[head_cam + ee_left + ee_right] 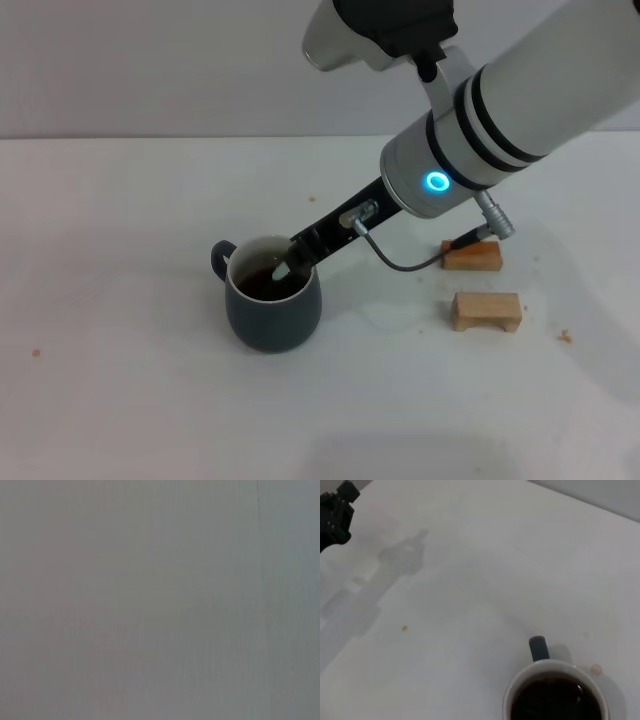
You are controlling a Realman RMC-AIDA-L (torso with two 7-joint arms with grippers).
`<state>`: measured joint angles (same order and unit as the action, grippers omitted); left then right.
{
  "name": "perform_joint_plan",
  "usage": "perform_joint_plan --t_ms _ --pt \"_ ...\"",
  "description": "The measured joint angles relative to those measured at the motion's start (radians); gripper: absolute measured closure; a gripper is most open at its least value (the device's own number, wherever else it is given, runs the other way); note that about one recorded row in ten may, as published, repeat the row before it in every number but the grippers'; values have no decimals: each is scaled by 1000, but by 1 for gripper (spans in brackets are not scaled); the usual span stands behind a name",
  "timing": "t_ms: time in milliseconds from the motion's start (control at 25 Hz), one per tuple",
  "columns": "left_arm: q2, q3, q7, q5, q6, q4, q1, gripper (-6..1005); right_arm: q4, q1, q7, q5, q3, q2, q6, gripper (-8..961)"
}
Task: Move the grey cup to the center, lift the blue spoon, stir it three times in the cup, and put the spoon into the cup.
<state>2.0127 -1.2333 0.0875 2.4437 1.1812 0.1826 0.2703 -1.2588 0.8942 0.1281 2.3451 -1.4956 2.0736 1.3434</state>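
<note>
A bare robotics test bench, as I see it from my remote station: a plain white tabletop point(120, 400) against a blank pale grey wall point(150, 60), nothing domestic around it. A rounded dark slate-grey mug point(273, 315) of brown liquid and two small pale wooden blocks point(485, 310) sit like staged props under my rig's white-and-black arm point(500, 110), its blue status ring point(436, 182) glowing.

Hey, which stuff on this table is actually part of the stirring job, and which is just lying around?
Part of the job:
- grey cup, holding dark liquid
- blue spoon, its bowl end in the cup
- right end effector, over the cup's rim

Just lying about:
- two wooden blocks, on the cup's right
- crumbs on the table
</note>
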Motion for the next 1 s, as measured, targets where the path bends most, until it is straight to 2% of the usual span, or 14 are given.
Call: perform_joint_plan --t_ms 640,1000 --pt "-2 0 0 0 -6 -2 0 999 7 -2 2 46 -21 -5 11 798" --pt "-3 0 0 0 -5 -9 3 999 7 -3 1 -28 23 0 -10 798"
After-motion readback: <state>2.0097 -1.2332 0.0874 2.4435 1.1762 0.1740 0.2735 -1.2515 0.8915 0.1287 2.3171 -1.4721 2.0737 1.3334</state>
